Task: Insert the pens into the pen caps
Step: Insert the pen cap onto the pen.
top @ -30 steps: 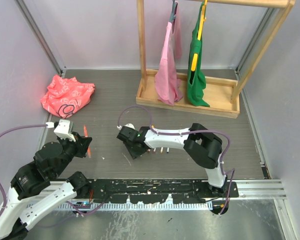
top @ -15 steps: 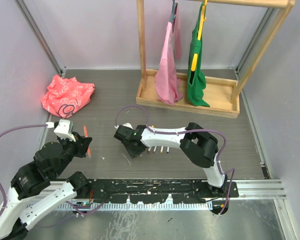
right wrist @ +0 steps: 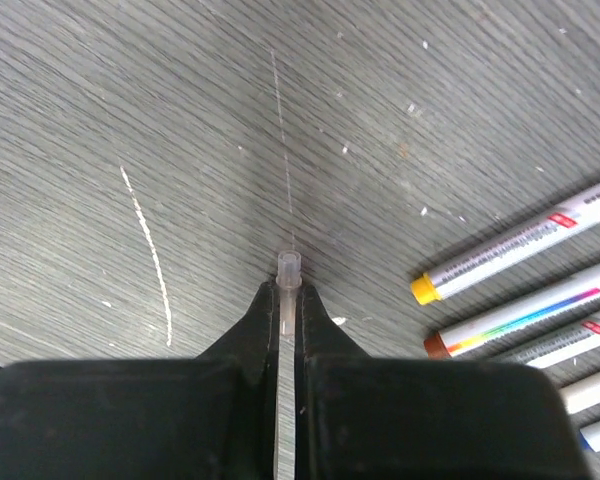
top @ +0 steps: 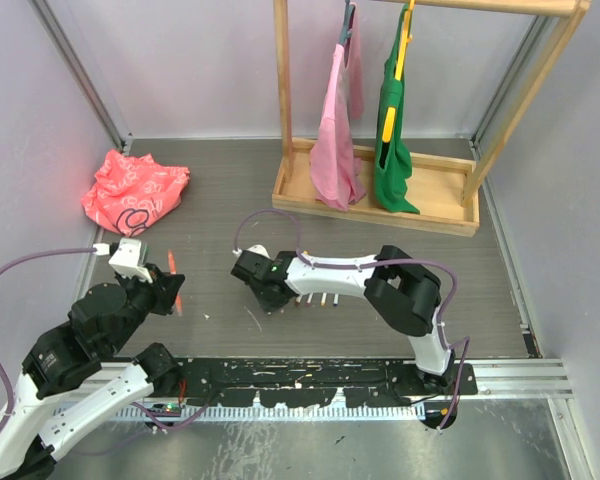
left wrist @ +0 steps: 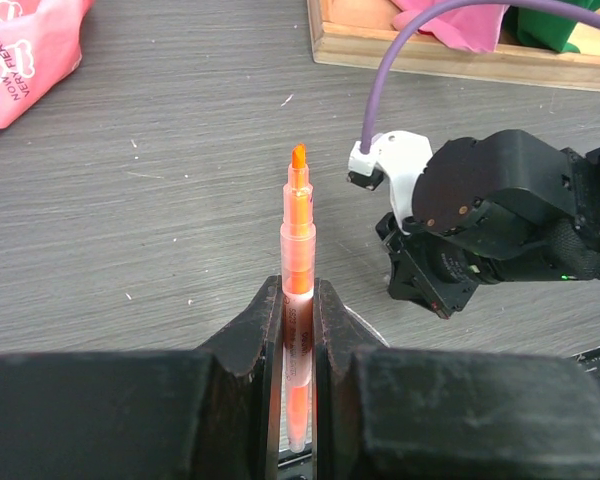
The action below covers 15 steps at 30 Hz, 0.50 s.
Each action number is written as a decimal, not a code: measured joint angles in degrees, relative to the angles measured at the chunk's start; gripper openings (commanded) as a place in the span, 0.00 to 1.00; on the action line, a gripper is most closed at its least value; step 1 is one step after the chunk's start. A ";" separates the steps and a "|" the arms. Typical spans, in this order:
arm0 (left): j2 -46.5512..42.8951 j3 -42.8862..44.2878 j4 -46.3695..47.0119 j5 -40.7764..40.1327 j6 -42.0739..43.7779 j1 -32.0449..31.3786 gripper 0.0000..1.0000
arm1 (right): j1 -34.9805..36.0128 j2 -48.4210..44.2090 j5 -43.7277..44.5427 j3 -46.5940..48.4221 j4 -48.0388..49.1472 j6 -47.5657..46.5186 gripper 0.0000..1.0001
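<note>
Two arms over grey table (top: pixel 220 200), only right one low. Right pincer (right wrist: pixel 288 298), apart a moment ago, now pinched together on thin translucent tube (right wrist: pixel 288 268) poking out past its tips, close to table. Probably cap, so pickup looks made. Left pincer (left wrist: pixel 298 295) unchanged, clamped on orange pen (left wrist: pixel 298 225), bare nib pointing out ahead of its jaws, toward back of table. Loose pens (right wrist: pixel 525 245) lie on table just right of right pincer. Next, my guess: lift cap, line it up with nib.
</note>
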 measured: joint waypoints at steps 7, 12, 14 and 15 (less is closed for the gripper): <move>1.05 -0.09 0.17 2.34 0.28 -0.02 0.00 | -0.15 -7.74 2.75 -3.28 3.19 0.20 0.00; 1.73 0.00 0.83 4.15 0.42 0.00 0.00 | -0.26 -18.01 6.29 -6.29 8.70 0.28 0.00; 4.00 1.18 0.63 4.52 0.39 0.00 0.00 | -0.26 -23.78 8.17 -9.64 11.98 0.48 0.00; 5.53 2.08 0.59 4.81 0.42 0.00 0.00 | -0.26 -26.29 8.79 -11.23 13.46 0.52 0.00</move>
